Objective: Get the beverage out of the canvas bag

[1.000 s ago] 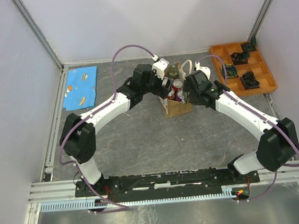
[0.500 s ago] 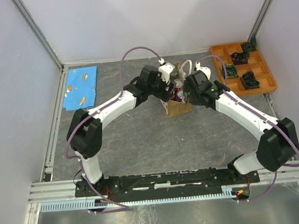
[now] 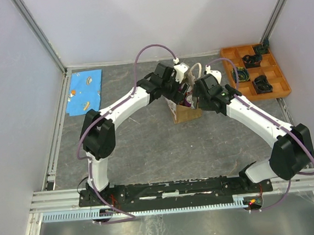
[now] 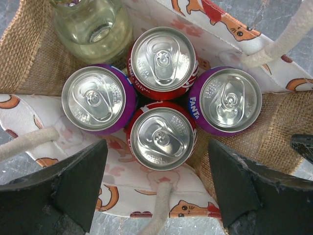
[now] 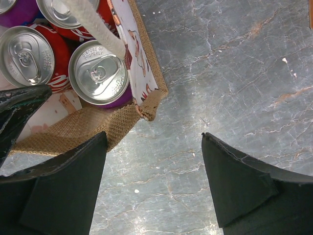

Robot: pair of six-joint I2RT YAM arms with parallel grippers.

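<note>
Fingers [image 4: 73, 191] of the released left tool [image 4: 156, 144] straddle the upright lower red can [image 4: 162, 139] at nine and three o'clock.

**Colours in and around the bag**

The canvas bag [image 4: 29, 54] is tan-brown outside. Inside it is white with orange cats and pale pink paw prints. Its rope handles [image 4: 27, 142] are cream. The red cans [image 4: 164, 58] and the purple cans [image 4: 98, 100] have silver tops. One purple can says FANTA in white. The glass bottle [image 4: 93, 29] is pale yellow-green. The tabletop [image 5: 220, 73] is grey with white veins. The cloth [image 3: 84, 92] is bright blue with little pictures. The tray [image 3: 229, 53] is orange. The arms [image 3: 123, 105] are white and black, with purple cables [image 3: 153, 45].
</note>
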